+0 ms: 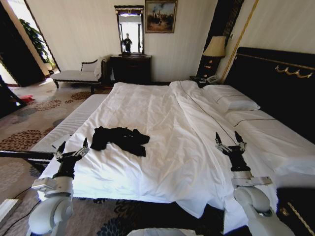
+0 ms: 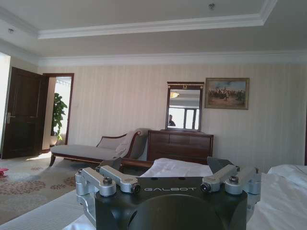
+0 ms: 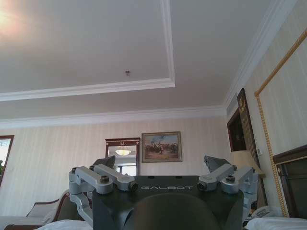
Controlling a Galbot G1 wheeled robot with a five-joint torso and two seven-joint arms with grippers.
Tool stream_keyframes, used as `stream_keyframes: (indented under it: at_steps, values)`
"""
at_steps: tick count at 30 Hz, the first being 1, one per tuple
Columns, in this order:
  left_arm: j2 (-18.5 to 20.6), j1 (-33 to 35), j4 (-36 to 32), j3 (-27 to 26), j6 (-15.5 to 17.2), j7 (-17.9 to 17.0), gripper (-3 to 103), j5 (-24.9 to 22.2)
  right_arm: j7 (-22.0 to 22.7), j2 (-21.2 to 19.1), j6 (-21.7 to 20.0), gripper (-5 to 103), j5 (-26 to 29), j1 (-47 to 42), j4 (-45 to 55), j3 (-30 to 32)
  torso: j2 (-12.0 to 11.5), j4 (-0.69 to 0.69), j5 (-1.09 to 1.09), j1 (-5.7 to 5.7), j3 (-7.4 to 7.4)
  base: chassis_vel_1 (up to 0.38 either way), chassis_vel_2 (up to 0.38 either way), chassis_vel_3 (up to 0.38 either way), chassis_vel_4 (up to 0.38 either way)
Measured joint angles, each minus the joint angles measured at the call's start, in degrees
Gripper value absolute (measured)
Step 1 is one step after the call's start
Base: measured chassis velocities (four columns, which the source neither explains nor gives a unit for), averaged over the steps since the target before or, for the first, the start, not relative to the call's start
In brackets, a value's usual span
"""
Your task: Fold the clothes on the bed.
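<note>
Head view: the bed [image 1: 162, 147] occupies the centre of the scene, with a white duvet spread over it, white pillows [image 1: 231, 101] at the far right, and a dark headboard [image 1: 275, 83] along the right side. The black T-shirt [image 1: 119, 139] lies crumpled on the duvet in the near left part of the bed, just to the right of the left gripper's fingers and well apart from the right gripper. The left gripper [image 1: 72, 150] is raised at the near left corner of the bed, fingers pointing up and spread apart, holding nothing. The right gripper [image 1: 230, 141] is raised over the near right part of the bed, fingers likewise spread and empty. A narrow white bench [image 1: 69, 129] runs along the left edge of the bed. At the far wall stand a chaise longue [image 1: 78, 74], a dark dresser [image 1: 131, 69] with a mirror [image 1: 130, 29], a framed painting [image 1: 160, 16] and a bedside lamp [image 1: 215, 47]. Left wrist view: the left gripper [image 2: 168, 175] is seen from behind its black body, both fingers [image 2: 111, 163] set wide apart with nothing between them; beyond it are the white bedding [image 2: 180, 167], the chaise longue [image 2: 96, 149], the dresser [image 2: 180, 146], the mirror [image 2: 184, 106], the painting [image 2: 226, 93] and a dark door [image 2: 21, 112] at the side. Right wrist view: the right gripper [image 3: 165, 172] points toward the ceiling [image 3: 96, 48], fingers [image 3: 217, 163] wide apart and empty; the mirror [image 3: 122, 155], the painting [image 3: 161, 146], the lamp [image 3: 244, 160] and part of the headboard [image 3: 292, 182] appear beyond it
</note>
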Motion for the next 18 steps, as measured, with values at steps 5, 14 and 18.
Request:
stream_keyframes:
  at_steps: [5, 14, 18]
  values:
    - [-0.1, -0.1, 0.3, 0.1, -0.2, 0.1, 100, 0.7, 0.2, 0.6, 0.3, 100, -0.6, -0.1, -0.3, 0.1, 0.0, 0.00, 0.00, 0.00, 0.00, 0.000, 0.000, 0.000, 0.000]
    - [0.3, 0.0, 0.7, 0.1, -0.2, 0.1, 100, 0.7, 0.3, 1.2, 0.4, 100, -1.3, 0.1, -0.7, -0.6, 0.0, 0.00, 0.00, 0.00, 0.00, 0.000, 0.000, 0.000, 0.000]
    - [0.4, 0.1, 0.8, 0.0, -0.4, 0.1, 100, 0.6, 0.4, 1.9, 0.5, 100, -1.6, -0.1, -0.8, -0.7, 0.0, 0.00, 0.02, -0.01, 0.00, -0.006, 0.059, 0.005, -0.076]
